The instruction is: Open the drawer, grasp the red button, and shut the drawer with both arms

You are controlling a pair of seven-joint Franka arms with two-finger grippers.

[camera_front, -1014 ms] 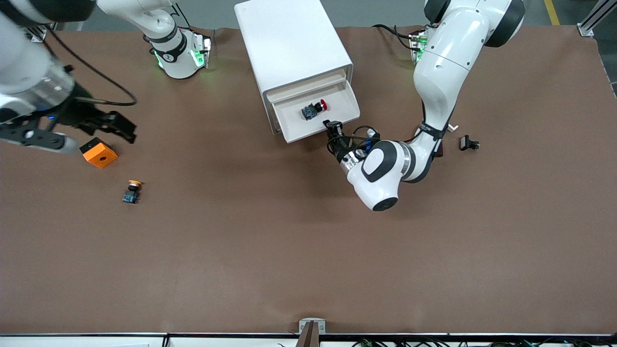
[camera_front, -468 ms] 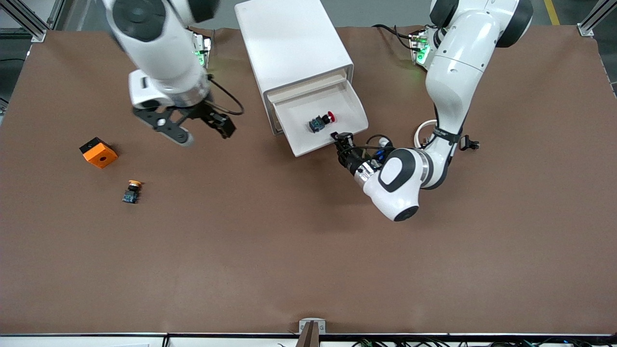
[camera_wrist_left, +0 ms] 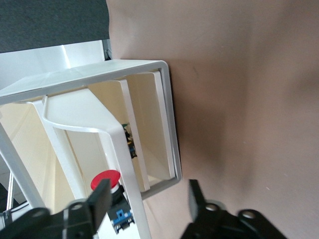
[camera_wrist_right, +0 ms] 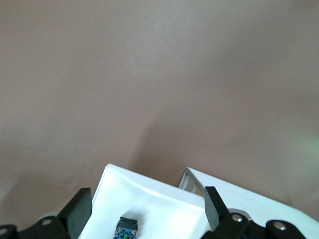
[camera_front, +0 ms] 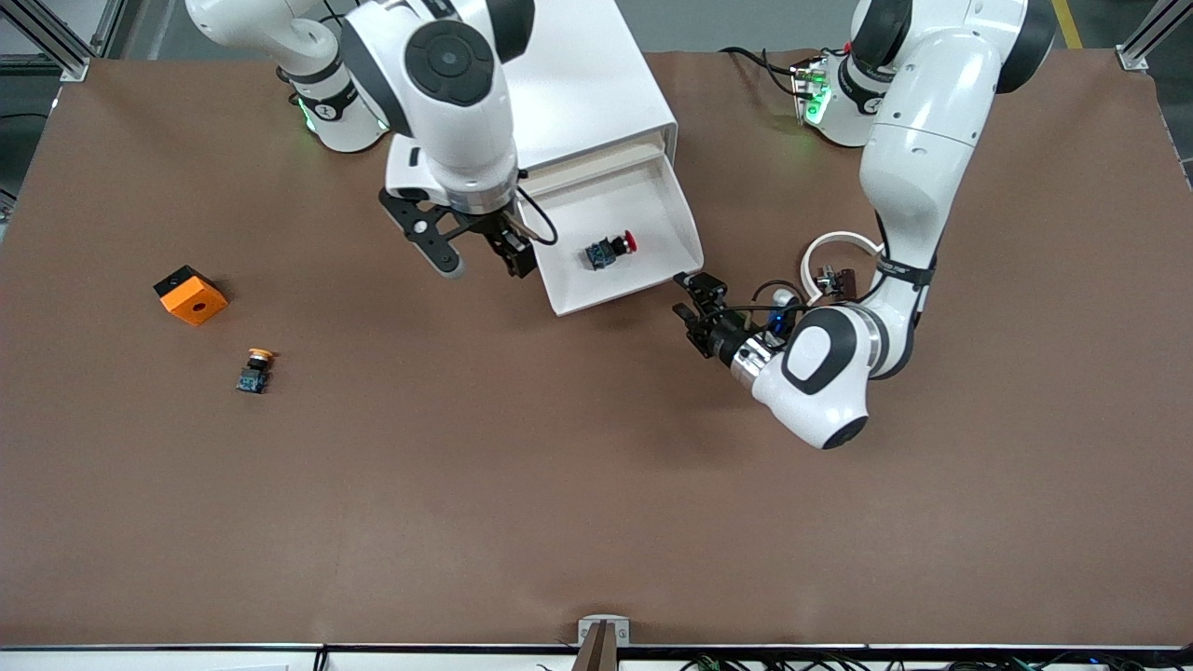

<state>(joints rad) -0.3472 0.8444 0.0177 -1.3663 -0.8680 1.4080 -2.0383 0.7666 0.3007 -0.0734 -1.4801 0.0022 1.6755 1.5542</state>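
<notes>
The drawer stands pulled out of the cabinet with the red-capped button lying in it, so the right gripper hangs spread and empty by its edge to reach in, while the left gripper, open and empty, sits just clear of the drawer's front corner

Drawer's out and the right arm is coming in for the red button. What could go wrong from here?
1. The right end effector hangs open over the drawer's side edge, not over the button; descending here could strike the wall.
2. The button lies on its side, so the fingers may pinch it askew or knock it away.
3. The left end effector sits open just off the drawer front; a push to close it now could trap the right arm.
</notes>
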